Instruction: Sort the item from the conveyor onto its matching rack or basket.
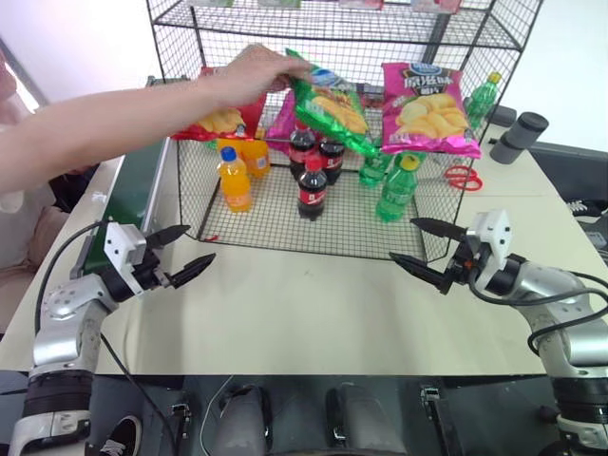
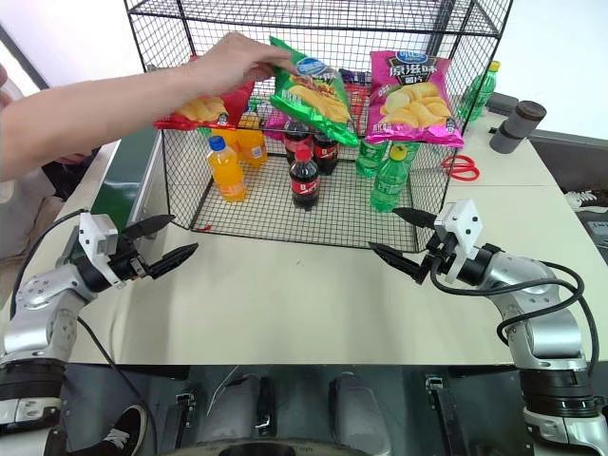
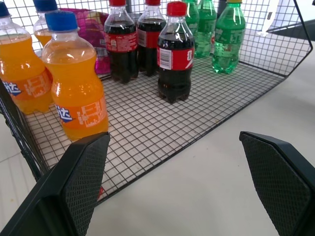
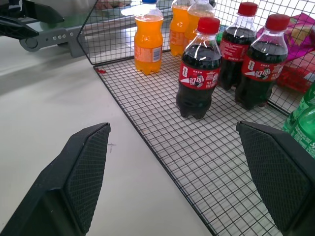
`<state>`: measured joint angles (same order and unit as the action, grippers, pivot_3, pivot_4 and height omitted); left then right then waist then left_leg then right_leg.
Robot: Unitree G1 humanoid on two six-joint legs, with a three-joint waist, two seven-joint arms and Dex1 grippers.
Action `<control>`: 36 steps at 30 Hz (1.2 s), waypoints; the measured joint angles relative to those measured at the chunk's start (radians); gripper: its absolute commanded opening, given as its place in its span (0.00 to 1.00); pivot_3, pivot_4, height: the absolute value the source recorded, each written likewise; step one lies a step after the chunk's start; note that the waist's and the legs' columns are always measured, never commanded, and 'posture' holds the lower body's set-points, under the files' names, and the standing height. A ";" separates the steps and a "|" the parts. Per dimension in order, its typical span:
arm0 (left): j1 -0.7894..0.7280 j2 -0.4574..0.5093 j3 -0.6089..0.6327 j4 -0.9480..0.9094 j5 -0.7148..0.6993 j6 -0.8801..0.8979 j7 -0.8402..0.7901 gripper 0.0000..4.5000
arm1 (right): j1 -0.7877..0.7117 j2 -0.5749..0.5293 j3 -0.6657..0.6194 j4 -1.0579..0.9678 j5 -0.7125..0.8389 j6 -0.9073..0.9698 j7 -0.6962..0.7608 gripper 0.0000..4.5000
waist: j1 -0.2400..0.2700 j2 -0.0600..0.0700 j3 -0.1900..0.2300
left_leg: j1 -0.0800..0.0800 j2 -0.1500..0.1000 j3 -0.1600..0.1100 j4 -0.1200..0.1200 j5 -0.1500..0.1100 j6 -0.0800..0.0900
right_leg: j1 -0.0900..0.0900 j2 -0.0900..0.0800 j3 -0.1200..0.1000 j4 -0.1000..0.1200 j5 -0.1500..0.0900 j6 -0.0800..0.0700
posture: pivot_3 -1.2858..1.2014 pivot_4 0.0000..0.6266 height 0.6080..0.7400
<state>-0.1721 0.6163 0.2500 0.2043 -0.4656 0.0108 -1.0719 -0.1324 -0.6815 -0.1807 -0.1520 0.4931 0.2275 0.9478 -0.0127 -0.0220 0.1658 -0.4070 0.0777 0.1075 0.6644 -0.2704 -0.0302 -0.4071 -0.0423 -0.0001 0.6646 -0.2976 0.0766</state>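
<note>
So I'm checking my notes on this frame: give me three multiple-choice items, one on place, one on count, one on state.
1. Where is the green crisp bag?
A. on the conveyor
B. held by a person's hand at the rack
C. in the left pincer

2. How many cola bottles stand on the rack's bottom tier?
A. one
B. three
C. five

3. How do the left pincer and right pincer stand?
A. both open, empty
B. both shut
C. one holding a bottle

Answers: B, the hand grips the bag's top; B, three red caps show; A, fingers apart around nothing.
</note>
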 measured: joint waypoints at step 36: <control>0.212 -0.036 0.088 -0.173 0.000 0.019 0.194 1.00 | -0.150 0.121 0.139 0.022 -0.052 -0.008 -0.037 0.95 | -0.004 0.000 0.000 | 0.000 0.001 0.000 0.000 0.000 0.000 | 0.000 0.000 0.000 0.001 0.000 0.000 | 0.52 0.24 1.00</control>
<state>0.0398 0.5808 0.3384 0.0316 -0.4652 0.0300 -0.8779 -0.2821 -0.5603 -0.0421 -0.1296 0.4409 0.2194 0.9111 -0.0165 -0.0219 0.1658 -0.4068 0.0787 0.1072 0.6646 -0.2704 -0.0303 -0.4072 -0.0427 0.0003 0.6653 -0.2976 0.0765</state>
